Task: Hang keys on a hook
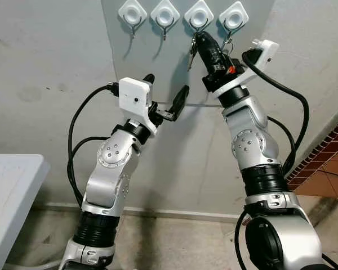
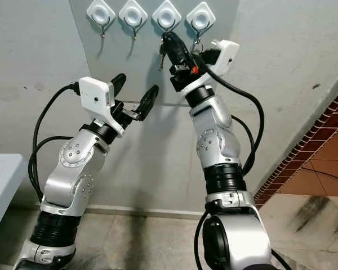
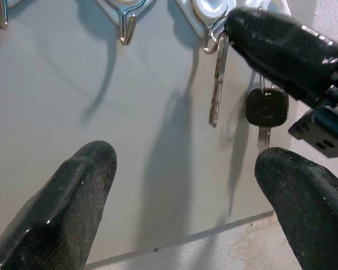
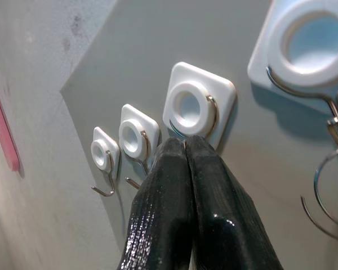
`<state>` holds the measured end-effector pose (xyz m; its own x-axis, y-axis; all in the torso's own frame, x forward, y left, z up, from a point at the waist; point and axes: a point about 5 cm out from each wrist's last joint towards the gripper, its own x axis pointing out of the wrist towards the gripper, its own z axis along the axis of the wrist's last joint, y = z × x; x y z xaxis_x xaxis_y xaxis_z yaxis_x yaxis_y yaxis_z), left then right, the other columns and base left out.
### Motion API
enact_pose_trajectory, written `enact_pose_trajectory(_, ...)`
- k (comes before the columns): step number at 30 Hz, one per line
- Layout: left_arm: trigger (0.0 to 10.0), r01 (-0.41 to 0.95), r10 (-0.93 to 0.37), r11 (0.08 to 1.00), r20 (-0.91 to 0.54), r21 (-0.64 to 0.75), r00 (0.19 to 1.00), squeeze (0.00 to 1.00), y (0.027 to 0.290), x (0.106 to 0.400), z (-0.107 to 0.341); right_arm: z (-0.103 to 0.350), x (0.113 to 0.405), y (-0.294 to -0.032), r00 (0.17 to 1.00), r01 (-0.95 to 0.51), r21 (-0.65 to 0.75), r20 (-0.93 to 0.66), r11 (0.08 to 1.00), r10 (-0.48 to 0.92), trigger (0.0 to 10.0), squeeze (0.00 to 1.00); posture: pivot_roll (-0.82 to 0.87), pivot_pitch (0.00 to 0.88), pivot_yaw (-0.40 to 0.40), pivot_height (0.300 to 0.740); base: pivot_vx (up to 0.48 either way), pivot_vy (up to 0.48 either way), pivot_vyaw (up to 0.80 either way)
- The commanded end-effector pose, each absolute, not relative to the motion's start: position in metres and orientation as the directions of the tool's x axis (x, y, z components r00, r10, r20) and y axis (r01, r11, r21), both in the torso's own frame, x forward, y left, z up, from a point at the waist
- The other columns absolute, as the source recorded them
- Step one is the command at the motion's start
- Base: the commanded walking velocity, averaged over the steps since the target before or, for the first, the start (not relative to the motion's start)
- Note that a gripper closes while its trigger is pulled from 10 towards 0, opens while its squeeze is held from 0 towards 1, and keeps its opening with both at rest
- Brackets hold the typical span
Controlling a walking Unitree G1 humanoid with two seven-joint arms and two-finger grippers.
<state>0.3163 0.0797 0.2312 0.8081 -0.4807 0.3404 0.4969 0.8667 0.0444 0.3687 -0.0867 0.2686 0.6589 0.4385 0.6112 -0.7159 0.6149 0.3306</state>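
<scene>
Four white hooks are fixed in a row on a grey panel (image 1: 158, 62) on the wall. My right gripper (image 1: 201, 38) is raised to the third hook (image 1: 198, 14), its fingers (image 4: 174, 185) pressed shut with the tips at the hook's wire. A silver key (image 3: 216, 79) hangs on its ring right at those tips. A black-headed key (image 3: 266, 107) hangs on a ring (image 4: 321, 191) from the fourth hook (image 1: 234, 17). My left gripper (image 1: 168, 84) stands open below the second hook (image 1: 164, 14), pointing at the panel, with nothing between its fingers.
The first hook (image 1: 132, 13) and the second are bare. A white table (image 1: 11, 185) stands at the lower left. Red brick tiles (image 1: 327, 169) run along the lower right. Black cables loop beside both arms.
</scene>
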Motion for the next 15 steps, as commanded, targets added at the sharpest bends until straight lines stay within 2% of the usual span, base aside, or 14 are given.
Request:
enact_pose_trajectory(1,10.0,0.512,-0.498,0.857,0.361,0.063,0.789,0.0,0.076,0.314,0.239,0.273,0.371,-0.086,0.655,-0.727,0.366,0.624,0.581,0.426,10.0,0.0,-0.01,0.076,-0.027,0.74,0.0,0.0,0.0)
enact_pose_trajectory(5,10.0,0.511,-0.497,0.857,0.36,0.062,0.79,0.0,0.076,0.314,0.239,0.27,0.371,-0.086,0.668,-0.723,0.414,0.623,0.553,0.406,10.0,0.0,-0.01,0.076,-0.027,0.74,0.0,0.0,0.0)
enact_pose_trajectory(10,10.0,0.509,-0.494,0.859,0.359,0.06,0.792,0.0,0.077,0.313,0.238,0.263,0.371,-0.087,0.699,-0.709,0.536,0.621,0.458,0.355,10.0,0.0,0.0,0.08,-0.026,0.74,0.0,0.0,0.0)
enact_pose_trajectory(15,10.0,0.509,-0.494,0.859,0.357,0.058,0.793,0.0,0.077,0.313,0.238,0.259,0.368,-0.084,0.698,-0.714,0.561,0.622,0.42,0.356,10.0,0.0,0.0,0.082,-0.024,0.74,0.0,0.0,0.0)
